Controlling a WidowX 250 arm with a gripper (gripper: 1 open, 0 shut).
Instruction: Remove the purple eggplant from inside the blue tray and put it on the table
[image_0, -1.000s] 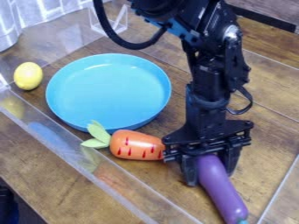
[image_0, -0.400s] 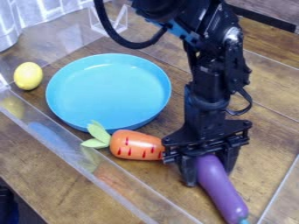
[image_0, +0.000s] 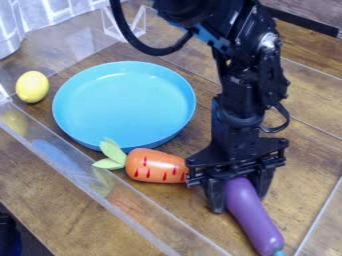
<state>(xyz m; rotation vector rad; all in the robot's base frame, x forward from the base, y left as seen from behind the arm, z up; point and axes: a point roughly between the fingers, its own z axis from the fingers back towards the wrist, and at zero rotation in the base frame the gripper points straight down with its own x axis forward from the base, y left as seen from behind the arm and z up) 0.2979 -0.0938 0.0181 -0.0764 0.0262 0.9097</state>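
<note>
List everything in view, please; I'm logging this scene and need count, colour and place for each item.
purple eggplant: one, glossy purple, on the table right of the carrot, outside the tray.
blue tray: one, bright blue, centre-left, nothing in it.
carrot: one, orange with green leaves, in front of the tray.
lemon: one, yellow, left of the tray.
table: one, dark brown wood.
tool: one, black, shut on the eggplant's upper end.

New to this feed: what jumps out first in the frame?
The black gripper at lower right points straight down, shut on the purple eggplant, which lies on the wooden table. Next comes the big blue tray at centre-left, with nothing in it. An orange carrot lies just below the tray's rim, and a yellow lemon sits at far left.
</note>
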